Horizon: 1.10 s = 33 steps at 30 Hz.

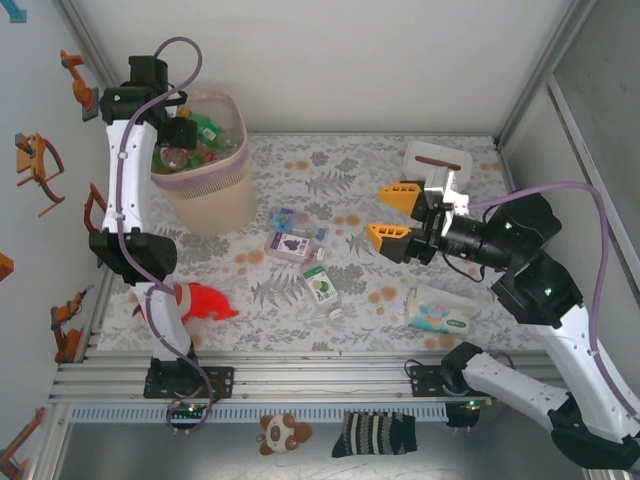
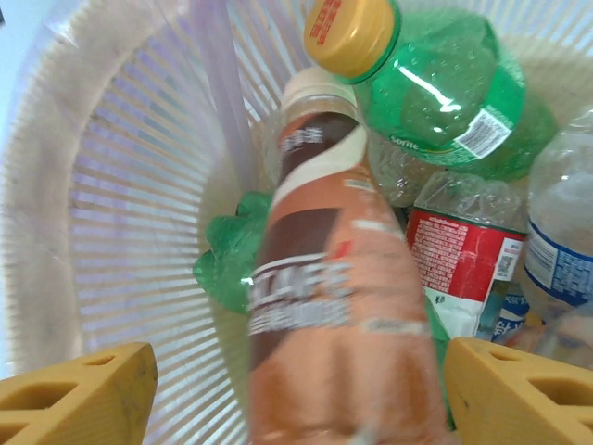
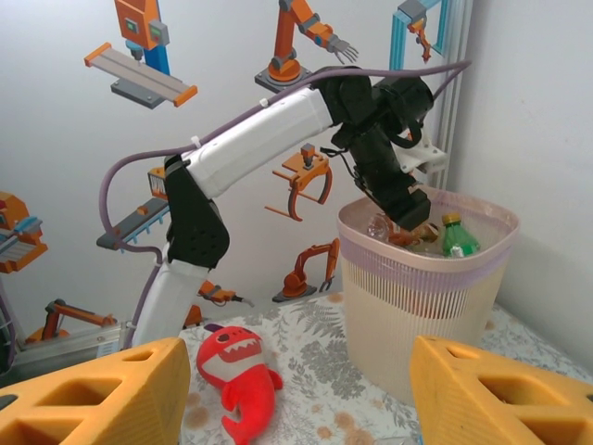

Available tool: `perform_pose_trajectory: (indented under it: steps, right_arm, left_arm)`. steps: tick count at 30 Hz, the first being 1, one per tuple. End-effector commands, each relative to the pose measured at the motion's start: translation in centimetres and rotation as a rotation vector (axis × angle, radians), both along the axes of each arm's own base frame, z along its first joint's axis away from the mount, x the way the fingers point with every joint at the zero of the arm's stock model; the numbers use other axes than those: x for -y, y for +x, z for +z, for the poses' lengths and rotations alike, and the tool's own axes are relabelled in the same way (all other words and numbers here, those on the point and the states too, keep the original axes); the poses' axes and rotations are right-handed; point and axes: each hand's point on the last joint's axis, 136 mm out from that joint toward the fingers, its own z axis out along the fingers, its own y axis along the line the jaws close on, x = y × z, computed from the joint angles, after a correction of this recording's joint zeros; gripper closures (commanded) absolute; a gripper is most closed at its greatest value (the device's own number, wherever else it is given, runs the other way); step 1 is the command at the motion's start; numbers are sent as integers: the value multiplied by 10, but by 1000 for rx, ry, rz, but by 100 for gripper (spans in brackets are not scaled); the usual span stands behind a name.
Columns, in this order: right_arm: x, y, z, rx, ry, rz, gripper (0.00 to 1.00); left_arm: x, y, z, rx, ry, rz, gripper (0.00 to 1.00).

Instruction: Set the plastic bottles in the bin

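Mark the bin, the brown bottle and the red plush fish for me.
bin (image 1: 210, 205): top view, front wall.
brown bottle (image 2: 324, 306): left wrist view, label middle.
red plush fish (image 1: 205, 300): top view, body.

Tall pale pink bin (image 1: 205, 205) upright at far left of tabletop (image 1: 330, 165). Inside: green bottle (image 2: 454, 88) with orange cap, red-labelled clear bottle (image 2: 463, 260), blurred brown-and-cream bottle (image 2: 324, 306) pointing cap-down. Purple-labelled bottle (image 1: 288, 244) and green-labelled bottle (image 1: 321, 285) lying mid-tabletop.

The grey leaf-patterned bench (image 1: 360, 170) carries a tall pale pink plastic bin (image 1: 205, 205) back left, a red plush fish (image 1: 205, 303), small labelled plastic bottles (image 1: 288, 245) centrally, a flat pale wipes pack (image 1: 438, 310) and a white tissue box (image 1: 435, 158).
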Motion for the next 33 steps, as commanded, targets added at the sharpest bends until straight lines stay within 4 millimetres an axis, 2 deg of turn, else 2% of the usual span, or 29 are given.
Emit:
perform_pose_trajectory:
  steps: [1, 7, 12, 19, 24, 28, 33]
  right_arm:
    - [2, -3, 9, 30, 30, 3, 37]
    - [1, -3, 8, 28, 27, 6, 37]
    - [0, -2, 6, 28, 23, 8, 37]
    - [-2, 0, 3, 22, 18, 9, 37]
    - [-1, 0, 2, 18, 23, 7, 37]
    - [-1, 0, 3, 12, 27, 3, 37]
    - [-1, 6, -2, -13, 16, -21, 37]
  left_arm:
    - [2, -8, 25, 69, -32, -11, 28]
    - [5, -9, 14, 37, -41, -21, 46]
    - [19, -7, -6, -16, -112, -58, 56]
    - [48, 3, -45, -96, -249, -130, 61]
    - [54, 6, -71, -158, -275, -139, 62]
    - [59, 5, -65, -143, -296, -148, 64]
    - [62, -1, -23, -21, -326, -160, 63]
